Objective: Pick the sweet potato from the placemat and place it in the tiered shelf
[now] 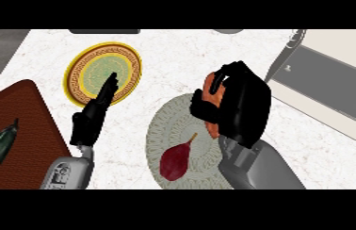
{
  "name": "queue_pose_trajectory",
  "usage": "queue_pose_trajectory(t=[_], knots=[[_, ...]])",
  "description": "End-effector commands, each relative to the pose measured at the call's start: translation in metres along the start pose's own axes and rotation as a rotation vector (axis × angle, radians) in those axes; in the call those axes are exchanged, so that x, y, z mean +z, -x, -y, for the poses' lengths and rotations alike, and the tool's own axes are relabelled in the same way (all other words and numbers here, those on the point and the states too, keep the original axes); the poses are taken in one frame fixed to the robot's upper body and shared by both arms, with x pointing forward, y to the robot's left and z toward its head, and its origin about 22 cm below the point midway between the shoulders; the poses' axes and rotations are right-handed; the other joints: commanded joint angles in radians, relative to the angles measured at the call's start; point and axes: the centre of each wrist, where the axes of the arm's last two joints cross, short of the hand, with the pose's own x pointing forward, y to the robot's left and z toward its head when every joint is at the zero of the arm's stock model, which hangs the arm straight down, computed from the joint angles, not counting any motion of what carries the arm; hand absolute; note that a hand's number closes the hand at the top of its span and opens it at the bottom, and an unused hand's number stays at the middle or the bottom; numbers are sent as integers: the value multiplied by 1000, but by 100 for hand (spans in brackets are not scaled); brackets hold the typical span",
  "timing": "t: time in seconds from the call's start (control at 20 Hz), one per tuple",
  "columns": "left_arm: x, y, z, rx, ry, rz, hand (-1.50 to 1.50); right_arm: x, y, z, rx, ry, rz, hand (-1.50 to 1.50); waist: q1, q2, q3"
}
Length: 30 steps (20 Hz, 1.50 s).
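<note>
We look steeply down on a pale, marbled counter (167, 59). A round woven placemat (163, 125) lies near its middle, and the tiered shelf (314, 68) comes in at the right edge, its grey level and light frame only partly in view.

Our right hand (243, 106) is curled round the sweet potato (211, 128), and orange skin shows between the black fingers and below them. The hand sits over the placemat's far right rim, on the side nearest the shelf. From this angle we cannot tell whether the sweet potato is clear of the mat or resting on it.

Our left hand (94, 113) is at the left with straight fingers pointing up across the edge of a yellow-rimmed plate (104, 73), holding nothing. It looks to be resting.

We judge the grasp as done. What remains is the carry to the right, the placing on a level of the shelf, and the release. The shelf is near but apart from the hand, and nothing lies on the counter between them.

A dark red, stemmed vegetable (175, 159) lies on the placemat's near side and is no part of our job. At the far left a brown mat (28, 116) bears something dark green (7, 139), mostly cut off by the edge of the view.
</note>
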Motion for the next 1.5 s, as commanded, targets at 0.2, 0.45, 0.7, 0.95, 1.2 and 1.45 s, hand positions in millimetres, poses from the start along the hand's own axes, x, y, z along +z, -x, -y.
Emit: queue_pose_trajectory(t=[0.2, 0.45, 0.7, 0.95, 1.2, 1.45], knots=[[-1, 1, 1, -3, -25, -11, 0, -12, -38, 40, 57, 264, -210, 150, -14, -6, -1], [-1, -11, -4, -7, -21, 2, 0, -15, -53, 70, 68, 400, -222, 150, -11, -7, 0], [-6, -10, -5, 16, -19, -13, 0, -32, -65, 88, 151, 492, -235, 150, -14, -2, 0], [-1, -1, 1, 4, -5, -1, 0, -61, -71, 125, 112, 524, -262, 150, -12, 2, 1], [8, -4, 3, -13, -18, 1, 0, -66, -65, 145, 174, 603, -285, 150, -9, 0, 1], [4, -11, 5, -10, -16, -1, 0, -94, -56, 163, 205, 651, -280, 150, -5, 4, 2]])
